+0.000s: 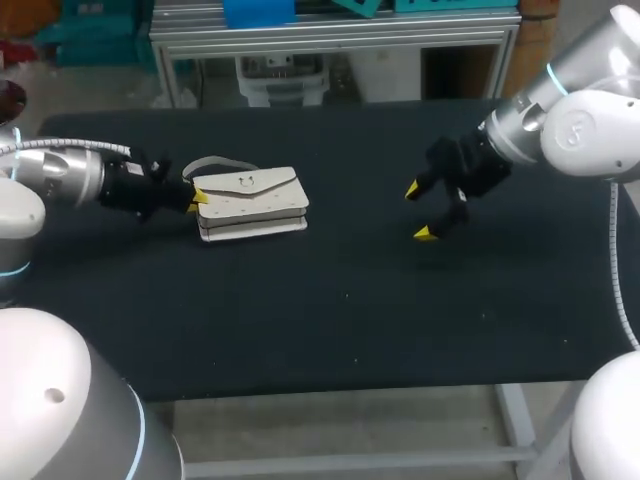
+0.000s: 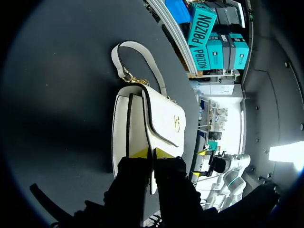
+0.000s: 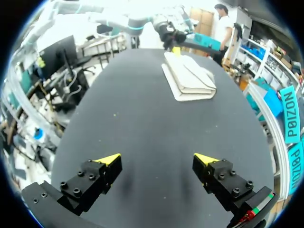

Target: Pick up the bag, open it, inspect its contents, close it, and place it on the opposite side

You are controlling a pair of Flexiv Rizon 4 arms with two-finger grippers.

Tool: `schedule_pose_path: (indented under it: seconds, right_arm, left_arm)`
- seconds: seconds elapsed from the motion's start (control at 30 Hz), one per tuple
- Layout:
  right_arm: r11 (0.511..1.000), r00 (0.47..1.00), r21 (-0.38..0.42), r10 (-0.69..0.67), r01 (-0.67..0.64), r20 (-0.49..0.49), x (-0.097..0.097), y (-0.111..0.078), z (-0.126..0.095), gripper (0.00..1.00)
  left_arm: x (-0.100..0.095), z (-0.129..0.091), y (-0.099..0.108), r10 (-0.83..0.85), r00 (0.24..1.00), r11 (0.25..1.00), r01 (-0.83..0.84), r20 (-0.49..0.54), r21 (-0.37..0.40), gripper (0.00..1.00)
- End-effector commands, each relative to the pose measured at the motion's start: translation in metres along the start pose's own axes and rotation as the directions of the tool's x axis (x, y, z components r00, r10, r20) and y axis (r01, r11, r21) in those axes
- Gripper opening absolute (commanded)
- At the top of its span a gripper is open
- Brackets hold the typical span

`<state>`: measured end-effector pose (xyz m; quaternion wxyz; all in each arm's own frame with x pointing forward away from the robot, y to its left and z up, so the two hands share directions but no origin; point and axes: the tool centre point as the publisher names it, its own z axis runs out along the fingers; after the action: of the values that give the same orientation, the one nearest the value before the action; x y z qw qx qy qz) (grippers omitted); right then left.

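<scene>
A white flap bag [image 1: 252,203] lies flat on the black table, left of the middle, with its strap [image 1: 215,164] looped behind it. My left gripper [image 1: 198,198] is at the bag's left end. In the left wrist view its fingers [image 2: 152,153] stand nearly together, pinching the edge of the bag [image 2: 156,118] where the dark-trimmed flap ends, and the strap [image 2: 137,54] curves off beyond. My right gripper [image 1: 421,211] hangs open right of the middle, well clear of the bag. In its own view the right gripper [image 3: 157,159] holds nothing, and the bag [image 3: 190,76] lies far ahead with the left gripper [image 3: 174,46] at its far end.
The black tabletop [image 1: 350,300] spreads bare between the bag and the right gripper and on to the front edge [image 1: 400,385]. Nothing else stands on it.
</scene>
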<state>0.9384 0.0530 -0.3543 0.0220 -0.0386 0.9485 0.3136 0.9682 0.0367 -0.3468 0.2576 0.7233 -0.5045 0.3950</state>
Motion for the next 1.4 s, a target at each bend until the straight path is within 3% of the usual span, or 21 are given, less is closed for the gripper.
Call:
schedule_pose_path:
  seconds: [0.03, 0.13, 0.67, 0.87, 1.27, 1.33, 1.4]
  right_arm:
    - [1.0, 1.0, -0.001, 0.0, 0.0, 0.001, 0.0, 0.0, 0.0, 1.0]
    - [1.0, 1.0, -0.001, 0.0, 0.0, 0.001, 0.0, 0.0, 0.0, 1.0]
    - [1.0, 1.0, -0.001, 0.0, 0.0, 0.001, 0.0, 0.0, 0.0, 1.0]
    - [1.0, 1.0, -0.001, 0.0, 0.0, 0.001, 0.0, 0.0, 0.0, 1.0]
    - [1.0, 1.0, -0.001, 0.0, 0.0, 0.001, 0.0, 0.0, 0.0, 1.0]
    - [1.0, 1.0, -0.001, 0.0, 0.0, 0.001, 0.0, 0.0, 0.0, 1.0]
    - [1.0, 1.0, -0.001, 0.0, 0.0, 0.001, 0.0, 0.0, 0.0, 1.0]
  left_arm:
    - [0.001, 0.015, 0.017, 0.028, 1.0, 0.995, -0.027, -0.009, 0.098, 0.0]
    - [0.005, 0.029, 0.032, 0.063, 0.998, 0.998, -0.063, -0.007, 0.029, 0.0]
    - [0.029, 0.064, 0.075, 0.157, 0.987, 0.974, -0.161, -0.038, -0.16, 0.0]
    - [0.029, 0.071, 0.08, 0.148, 0.988, 0.975, -0.152, -0.036, -0.16, 0.0]
    - [0.027, 0.059, 0.069, 0.058, 0.995, 0.998, -0.061, -0.083, -0.034, 0.0]
    - [0.026, 0.05, 0.067, 0.053, 0.995, 0.998, -0.054, -0.088, -0.013, 1.0]
    - [0.025, 0.044, 0.066, 0.057, 0.994, 0.998, -0.057, -0.089, 0.003, 1.0]
